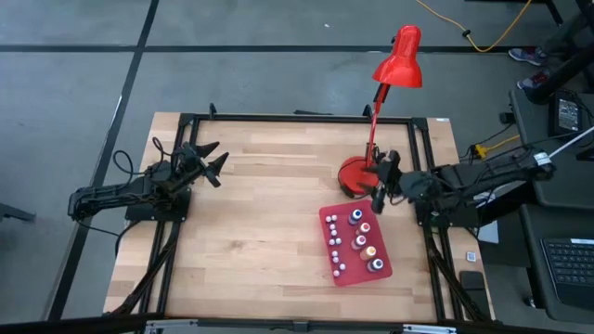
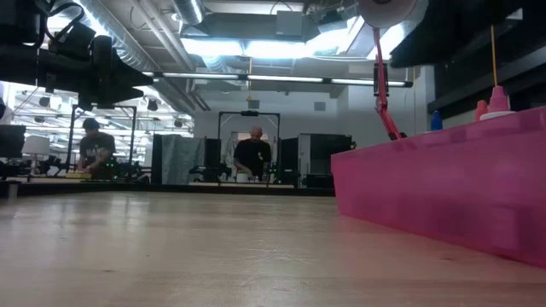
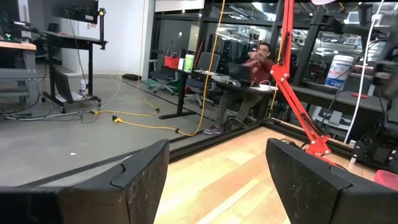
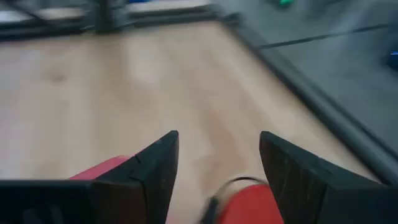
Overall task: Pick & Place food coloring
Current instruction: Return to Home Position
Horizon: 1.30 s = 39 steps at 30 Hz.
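Room: you look across an open workshop with ceiling lights; a person [image 2: 253, 155] stands far behind the rig.
Surface: a pale wooden surface [image 1: 269, 204] in a black frame, with a red desk lamp [image 1: 399, 57] at its far side.
Food coloring: every bottle of food coloring [image 1: 360, 242] you can see stands in the red bin [image 1: 364, 279], the larger ones in a row along one side and the small pale ones along the other. None lies on the bare wood.
Low view: a few caps show above the bin's wall.
Right pincer: your right pincer [image 1: 380, 202] hangs just beside the bin's far corner, over the lamp's round base [image 1: 353, 178]. Its fingers are spread and hold nothing.
Left pincer: your left pincer [image 1: 219, 164] waits at the left side, well apart from the bin, fingers parted and empty.
Progress: the placing looks finished. What seems left is drawing the right arm away to rest.
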Each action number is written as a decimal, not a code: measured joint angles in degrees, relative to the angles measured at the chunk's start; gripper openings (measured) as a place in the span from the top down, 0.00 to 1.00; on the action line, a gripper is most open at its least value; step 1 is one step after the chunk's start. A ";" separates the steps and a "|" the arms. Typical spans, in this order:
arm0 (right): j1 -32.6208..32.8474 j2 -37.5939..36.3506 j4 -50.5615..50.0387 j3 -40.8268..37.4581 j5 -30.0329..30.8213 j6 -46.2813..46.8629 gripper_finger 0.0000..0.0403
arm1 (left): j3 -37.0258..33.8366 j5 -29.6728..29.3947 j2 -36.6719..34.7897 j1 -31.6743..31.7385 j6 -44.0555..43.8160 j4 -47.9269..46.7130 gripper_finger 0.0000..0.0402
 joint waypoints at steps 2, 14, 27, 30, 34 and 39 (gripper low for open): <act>-2.87 -1.29 4.16 -3.13 2.54 -0.84 0.44 | 0.00 0.00 0.02 0.01 0.00 0.00 0.34; -13.29 -10.46 23.32 -19.18 8.25 0.45 0.44 | -0.01 0.01 0.01 0.01 0.00 0.00 0.34; -18.09 -20.53 34.15 -30.11 8.16 -7.22 0.44 | 0.01 0.01 0.02 0.02 0.00 0.00 0.34; -19.29 -23.16 34.82 -31.93 8.17 -8.66 0.44 | -0.01 0.01 0.02 0.02 0.00 0.00 0.34; -20.36 -25.89 34.88 -33.57 8.13 -11.32 0.44 | 0.00 0.01 0.00 0.00 0.00 0.00 0.34; -20.85 -29.16 35.06 -35.77 8.11 -9.81 0.44 | 0.00 0.01 0.01 0.02 0.00 0.00 0.34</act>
